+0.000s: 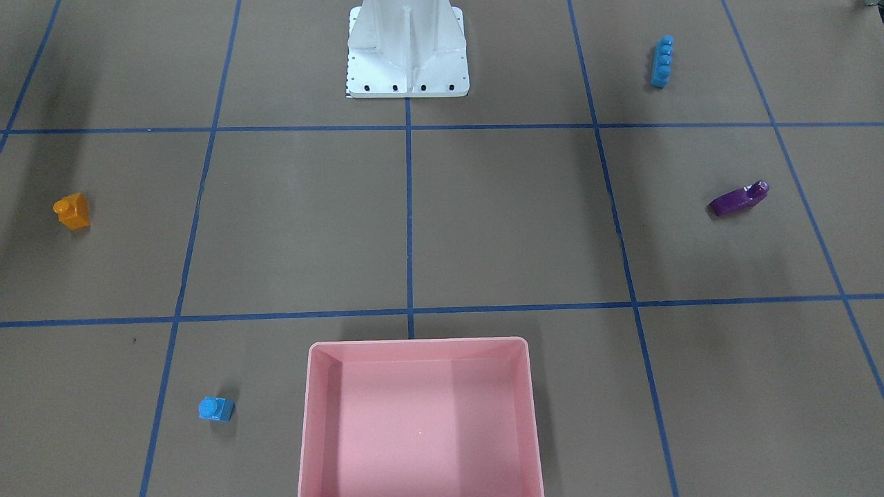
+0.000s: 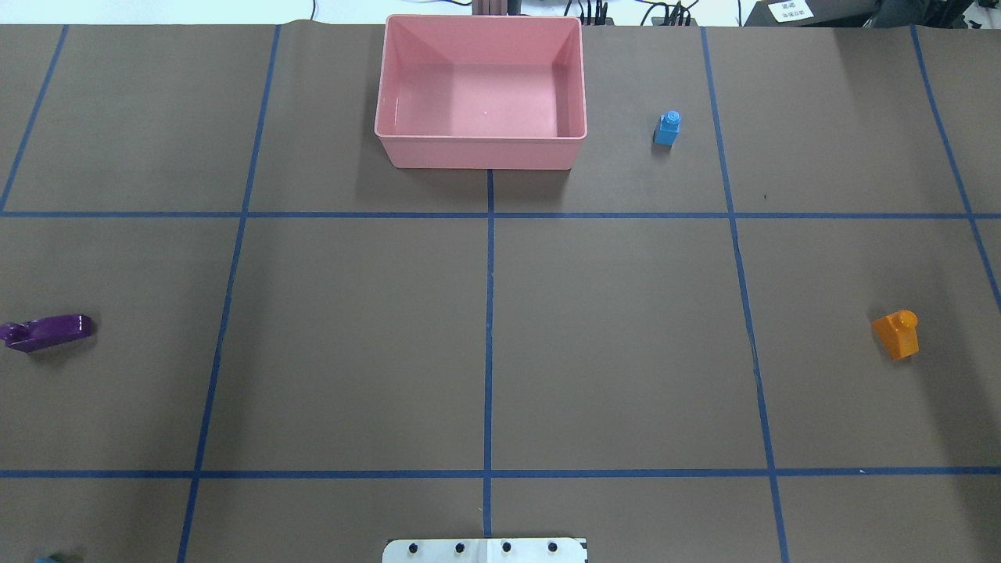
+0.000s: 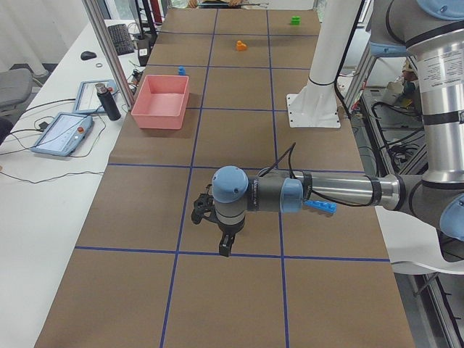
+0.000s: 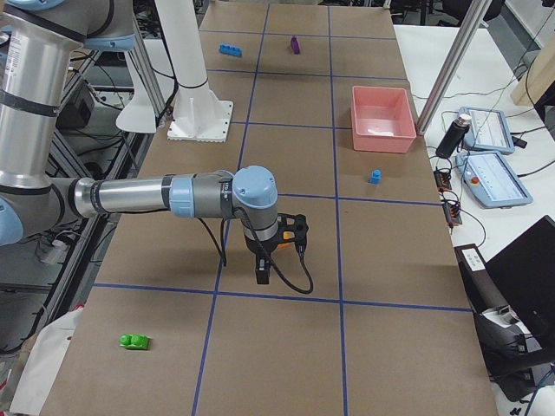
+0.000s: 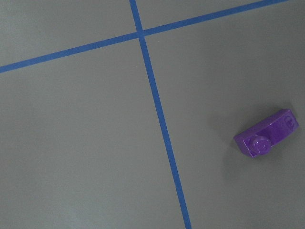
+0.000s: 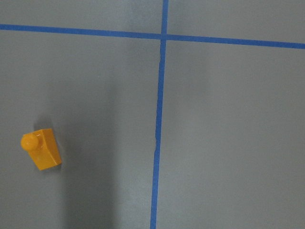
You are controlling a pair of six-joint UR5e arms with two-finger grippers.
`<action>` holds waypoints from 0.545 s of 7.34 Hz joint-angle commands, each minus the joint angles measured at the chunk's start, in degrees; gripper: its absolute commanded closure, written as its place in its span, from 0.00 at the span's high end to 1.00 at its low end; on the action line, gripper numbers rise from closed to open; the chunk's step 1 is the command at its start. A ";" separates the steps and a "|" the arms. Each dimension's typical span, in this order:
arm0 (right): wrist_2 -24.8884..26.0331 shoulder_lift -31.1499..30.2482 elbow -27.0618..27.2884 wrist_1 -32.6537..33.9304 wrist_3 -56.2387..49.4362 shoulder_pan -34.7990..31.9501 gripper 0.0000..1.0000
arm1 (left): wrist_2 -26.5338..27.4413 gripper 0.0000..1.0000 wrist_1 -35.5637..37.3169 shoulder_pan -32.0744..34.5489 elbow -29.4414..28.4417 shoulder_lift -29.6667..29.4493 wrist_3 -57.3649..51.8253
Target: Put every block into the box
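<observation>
Five blocks (image 1: pixel 72 211) lay on the table (image 1: pixel 511 221) outside the pink box (image 1: pixel 420 343) at its far edge.
Left gripper (image 3: pixel 226 248) and right gripper (image 4: pixel 263 274) showed only side-on, jaws impossible to judge; the left arm (image 3: pixel 326 190) half hid the long blue block (image 3: pixel 320 206); the green block (image 4: pixel 133 342) looked tiny.

1. The pink box (image 2: pixel 481 152) is open-topped, with low walls.
2. The light-blue brick (image 2: pixel 667 128) stands near the pink box's side, apart from it.
3. The white base (image 1: pixel 407 48) rises at the robot's table edge, well apart from both.
</observation>
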State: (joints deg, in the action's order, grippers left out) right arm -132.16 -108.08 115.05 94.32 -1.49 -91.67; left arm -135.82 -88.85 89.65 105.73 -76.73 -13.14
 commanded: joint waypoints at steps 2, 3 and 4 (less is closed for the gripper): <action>-0.20 0.58 0.09 -0.02 0.00 0.00 1.00 | -0.15 1.00 -0.27 0.00 0.26 0.00 -0.13; -0.20 0.76 0.00 -3.84 0.17 0.27 1.00 | -0.15 1.00 -0.28 0.00 0.61 -0.09 -0.13; -0.47 0.76 -0.08 -7.97 0.70 2.10 1.00 | -0.15 1.00 -0.28 0.00 0.62 0.00 -0.13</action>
State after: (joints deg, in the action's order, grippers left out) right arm -132.42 -107.42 115.06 90.88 -1.26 -91.10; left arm -135.95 -89.10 89.65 106.20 -76.76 -13.27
